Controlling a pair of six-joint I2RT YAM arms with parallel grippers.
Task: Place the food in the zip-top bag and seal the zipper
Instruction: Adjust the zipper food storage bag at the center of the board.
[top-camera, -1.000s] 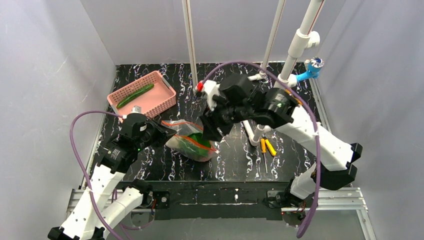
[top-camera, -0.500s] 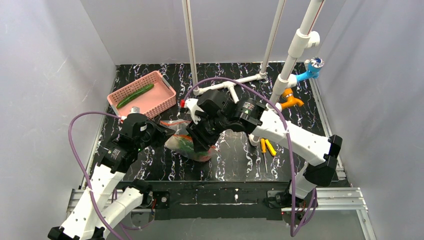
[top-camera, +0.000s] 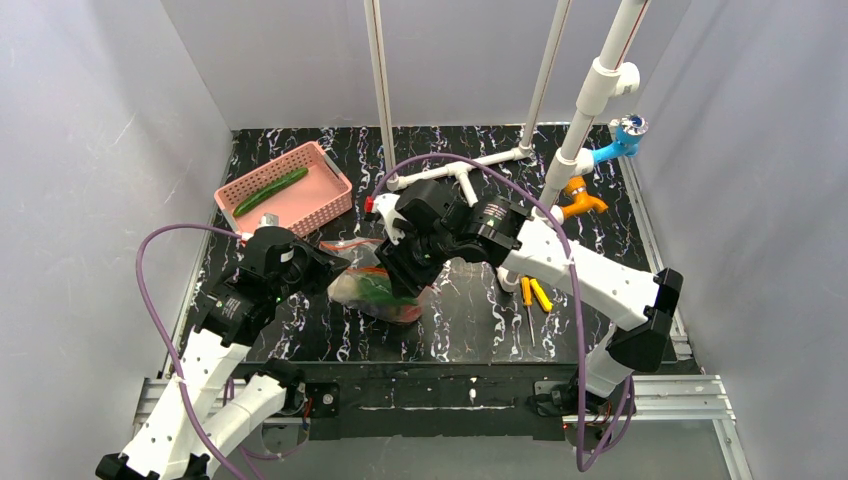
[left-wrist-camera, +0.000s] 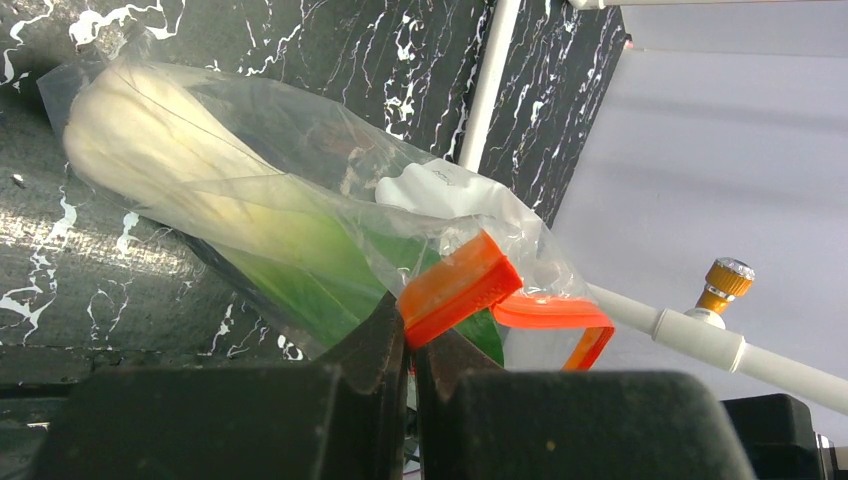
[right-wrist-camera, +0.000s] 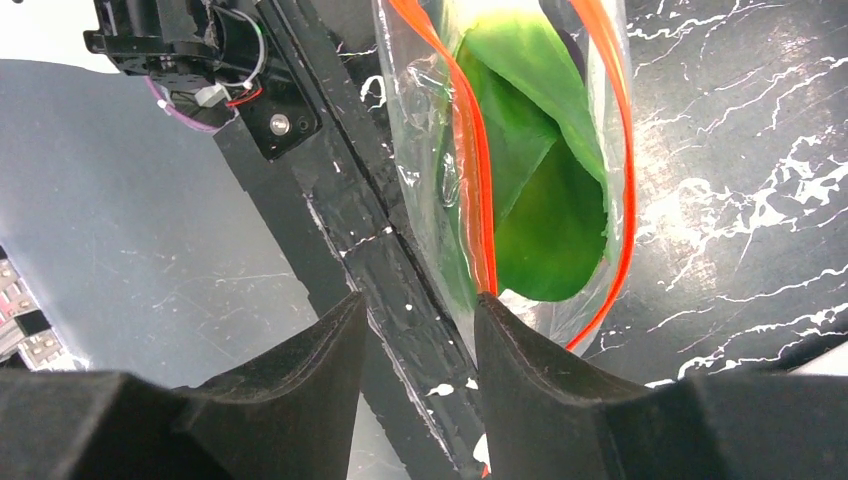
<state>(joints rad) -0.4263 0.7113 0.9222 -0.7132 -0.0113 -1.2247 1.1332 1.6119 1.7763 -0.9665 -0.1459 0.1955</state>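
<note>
Zipper (right-wrist-camera: 463, 150) runs straight ahead of your right claw (right-wrist-camera: 415, 335).
Top: the zip-top bag (top-camera: 372, 292) is held up between both arms, bok choy (left-wrist-camera: 200, 210) inside. Left wrist: your left claw (left-wrist-camera: 410, 345) pinches the zipper's end. Right wrist: claw spread, strip lengthwise just beyond its tips.

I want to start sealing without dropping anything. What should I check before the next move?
1. Left gripper clamped on the zipper: ok.
2. Bok choy inside the bag: ok.
3. Right gripper open by the bag's mouth: ok.
4. Zipper closed: not ok, the mouth gapes.
5. All food bagged: not ok, a cucumber lies in the basket.
6. Other food in the bag: cannot tell.
</note>
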